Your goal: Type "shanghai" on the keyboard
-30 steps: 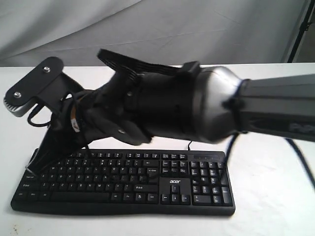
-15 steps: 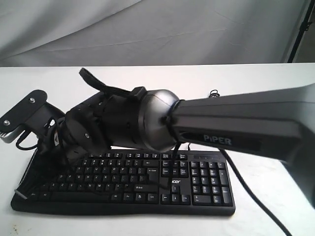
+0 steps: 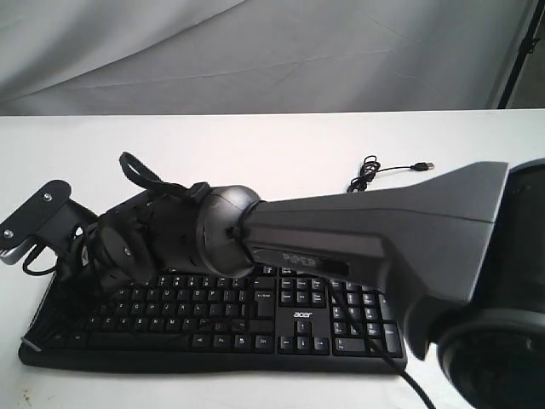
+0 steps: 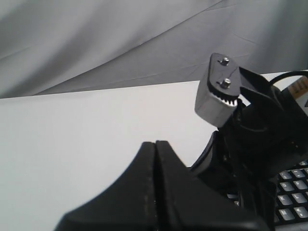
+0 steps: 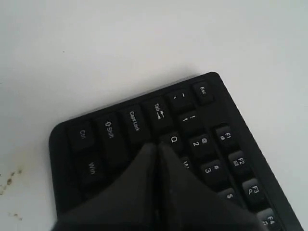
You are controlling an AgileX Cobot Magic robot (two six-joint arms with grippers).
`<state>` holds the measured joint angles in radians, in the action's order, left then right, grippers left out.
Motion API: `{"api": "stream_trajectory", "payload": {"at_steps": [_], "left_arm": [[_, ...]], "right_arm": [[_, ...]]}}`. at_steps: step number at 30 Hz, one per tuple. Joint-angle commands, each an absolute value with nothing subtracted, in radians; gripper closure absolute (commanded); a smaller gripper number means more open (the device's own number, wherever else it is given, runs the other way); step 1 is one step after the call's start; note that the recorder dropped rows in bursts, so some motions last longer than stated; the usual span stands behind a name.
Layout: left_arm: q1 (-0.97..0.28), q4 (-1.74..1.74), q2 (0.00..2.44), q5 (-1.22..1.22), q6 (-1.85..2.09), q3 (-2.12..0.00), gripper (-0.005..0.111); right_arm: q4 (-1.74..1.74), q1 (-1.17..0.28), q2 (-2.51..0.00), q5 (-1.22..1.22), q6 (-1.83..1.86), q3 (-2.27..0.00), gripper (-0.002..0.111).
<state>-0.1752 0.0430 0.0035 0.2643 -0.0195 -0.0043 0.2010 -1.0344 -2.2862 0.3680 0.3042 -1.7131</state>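
White laminate, or something like it, forms the table, and a few brownish specks are seen on it beside the keyboard's corner. Behind the table a creased grey cloth is hung across the whole background.

The keyboard is laid at the near edge of the table. Its long axis runs left to right across the exterior view, roughly parallel to that edge. The number pad is at the right end and the logo reads upright toward the camera. Farther back, a thin black cable is left loosely coiled on the bare table.

The right arm is stretched from the right across the keyboard to its left end. The right gripper is seen with its fingers pressed together. Its tip is still coming down above the keys just beside Q and below Tab. Contact does not appear likely yet, though the key beneath is hidden by the fingers.

The left gripper is likewise closed, nothing held, and is raised above bare table beside the keyboard's end. Beyond it a grey bracket on the other arm is seen.
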Motion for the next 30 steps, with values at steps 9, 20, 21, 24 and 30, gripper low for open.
{"api": "stream_trajectory", "payload": {"at_steps": [9,20,21,24,30], "left_arm": [[-0.179,0.044,0.0,0.26,-0.022,0.0,0.107],[-0.179,0.044,0.0,0.26,-0.022,0.0,0.107],[-0.179,0.044,0.0,0.26,-0.022,0.0,0.107],[-0.179,0.044,0.0,0.26,-0.022,0.0,0.107],[-0.179,0.044,0.0,0.26,-0.022,0.0,0.107]], "right_arm": [[0.186,-1.02,-2.319,0.389,0.363,-1.732,0.108],[0.185,-1.02,-2.333,0.362,0.365,-1.732,0.108],[0.185,-1.02,-2.333,0.36,0.365,-1.732,0.108],[0.185,-1.02,-2.333,0.36,0.365,-1.732,0.108],[0.183,-1.02,-2.353,0.352,0.366,-1.732,0.108]]}}
